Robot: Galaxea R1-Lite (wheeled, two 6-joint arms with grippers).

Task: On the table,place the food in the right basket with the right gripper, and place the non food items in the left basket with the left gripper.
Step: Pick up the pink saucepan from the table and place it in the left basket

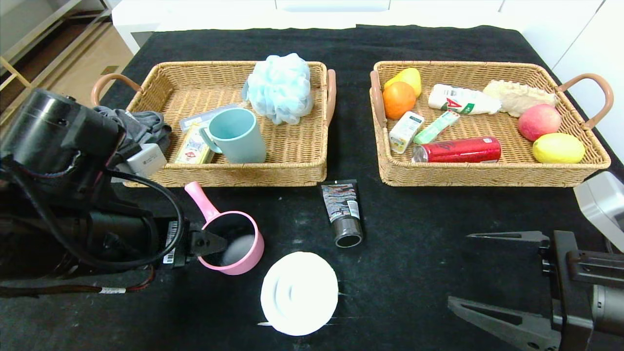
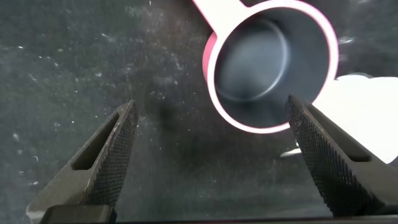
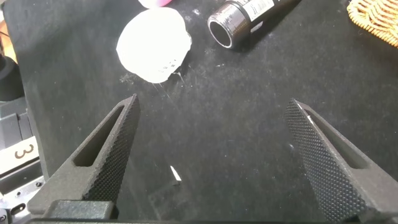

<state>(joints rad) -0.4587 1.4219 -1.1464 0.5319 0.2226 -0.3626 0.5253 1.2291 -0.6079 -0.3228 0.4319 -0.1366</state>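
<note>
The left gripper (image 2: 208, 155) hangs with fingers spread wide and empty just beside the pink pot (image 1: 233, 246). The right gripper (image 3: 211, 158), equally wide and empty, hovers over bare table (image 1: 414, 243). Food already fills the right basket (image 1: 487, 173). The pot, white ridged disc (image 1: 299, 293) and black squeeze tube (image 1: 342, 212) remain outside the left basket (image 1: 243, 176).

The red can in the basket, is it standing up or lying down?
Lying down. The red can rests on its side along the right basket's front wall, its silver end facing the left.
</note>
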